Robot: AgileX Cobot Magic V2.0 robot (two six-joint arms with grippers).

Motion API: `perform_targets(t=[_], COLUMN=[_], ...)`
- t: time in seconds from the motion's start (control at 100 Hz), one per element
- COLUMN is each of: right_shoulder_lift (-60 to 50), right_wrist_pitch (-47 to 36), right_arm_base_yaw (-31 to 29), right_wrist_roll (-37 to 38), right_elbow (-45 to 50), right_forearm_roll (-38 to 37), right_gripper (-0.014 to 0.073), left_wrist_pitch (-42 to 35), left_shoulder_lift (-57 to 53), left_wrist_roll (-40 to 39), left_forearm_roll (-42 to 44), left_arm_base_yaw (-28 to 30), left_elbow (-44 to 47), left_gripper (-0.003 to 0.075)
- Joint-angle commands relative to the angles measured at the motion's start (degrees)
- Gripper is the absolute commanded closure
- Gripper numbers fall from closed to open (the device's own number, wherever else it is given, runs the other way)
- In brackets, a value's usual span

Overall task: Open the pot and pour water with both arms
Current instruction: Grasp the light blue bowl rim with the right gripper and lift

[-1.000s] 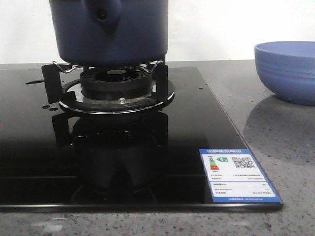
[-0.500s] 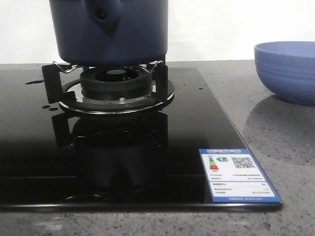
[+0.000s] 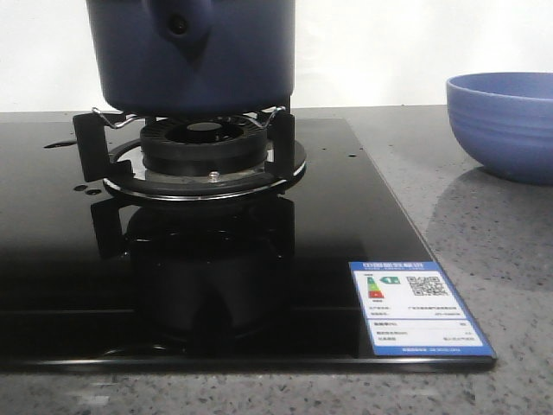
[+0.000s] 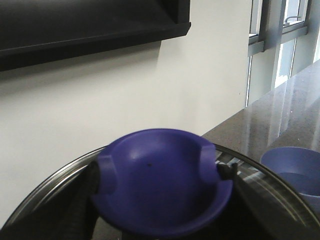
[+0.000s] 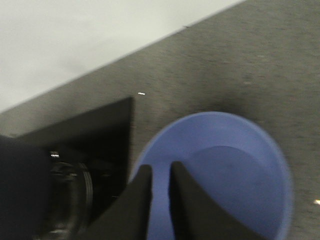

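The dark navy pot point(image 3: 190, 60) stands on the gas burner point(image 3: 203, 143), its stubby handle socket point(image 3: 179, 24) facing me; its top is cut off by the front view's upper edge. In the left wrist view my left gripper point(image 4: 160, 186) is shut on the lid's purple-blue knob point(image 4: 160, 175), one black finger on each side, with the glass lid's metal rim point(image 4: 45, 185) around it. My right gripper point(image 5: 161, 172) hovers over the lighter blue bowl point(image 5: 225, 165), its fingers nearly together with nothing between them. Neither gripper shows in the front view.
The blue ribbed bowl point(image 3: 505, 125) sits on the grey counter to the right of the black glass cooktop point(image 3: 52, 285). A blue energy label point(image 3: 419, 307) is stuck at the cooktop's near right corner. A white wall runs behind.
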Motion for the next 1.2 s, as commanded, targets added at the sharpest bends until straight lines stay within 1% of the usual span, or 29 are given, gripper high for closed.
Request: perform_targets(t=[0.0,0.04,0.09,0.14,0.18,0.25,0.35,0.48,0.57,0.79,0.84,0.89,1.01,1.11,1.13,1.19], right_shoulder_lift=[1.1,1.7,2.9,4.0,4.7,6.3,8.6,11.5,13.4,18.2,19.1,19.6,20.0,20.0,20.0,20.0], right_wrist_pitch=[1.0,1.9,3.8,5.1,6.1,6.6,7.3,7.8,7.4,7.7,7.7,7.7,7.2,6.4,6.2,6.1], right_arm_base_yaw=[-0.9,-0.9,-0.6,-0.2,0.2,0.7,0.7,0.7,0.7,0.7,0.7,0.7,0.7,0.7,0.7,0.7], right_wrist_roll=[2.7,6.5,10.0,12.3,13.1,14.1,14.2,15.0,15.0,15.0,15.0,15.0,15.0,15.0,14.9,14.3], right_elbow=[-4.3,-5.4,-6.4,-6.8,-6.8,-6.8,-6.8,-6.8,-6.8,-6.8,-6.8,-6.8,-6.8,-6.8,-6.8,-7.2], right_forearm_roll=[-6.7,-11.7,-18.7,-23.1,-24.7,-24.4,-22.0,-22.0,-21.0,-17.3,-16.7,-16.2,-14.9,-14.1,-13.8,-13.5], right_gripper=[0.0368,0.0302,0.0249,0.0244,0.0245,0.0245,0.0255,0.0316,0.0337,0.0346,0.0367,0.0407,0.0554,0.0653,0.0664,0.0663], left_wrist_pitch=[0.4,0.4,0.4,0.2,0.2,0.2,0.3,0.5,0.6,0.6,0.6,0.6,0.6,0.6,0.6,0.6], left_shoulder_lift=[-1.7,-1.7,-1.7,-1.7,-1.6,-1.6,-1.6,-1.6,-1.6,-1.6,-1.6,-1.6,-1.6,-1.6,-1.6,-1.6], left_wrist_roll=[-0.6,-0.6,-0.6,-0.6,-0.6,-0.6,-0.6,-0.6,-0.6,-0.6,-0.6,-0.6,-0.6,-0.6,-0.6,-0.6], left_forearm_roll=[-6.7,-6.8,-6.8,-6.8,-6.8,-6.8,-6.8,-6.8,-6.8,-6.8,-6.8,-6.8,-6.8,-6.8,-6.8,-6.8], left_arm_base_yaw=[-0.8,-0.9,-1.0,-1.1,-1.1,-1.1,-1.1,-1.1,-1.1,-1.1,-1.1,-1.1,-1.1,-1.1,-1.1,-1.1], left_elbow=[-1.6,-1.6,-1.6,-1.6,-1.6,-1.6,-1.6,-1.6,-1.6,-1.6,-1.6,-1.6,-1.6,-1.6,-1.6,-1.6], left_gripper=[0.05,0.05,0.05,0.05,0.05,0.05,0.05,0.05,0.05,0.05,0.05,0.05,0.05,0.05,0.05,0.05])
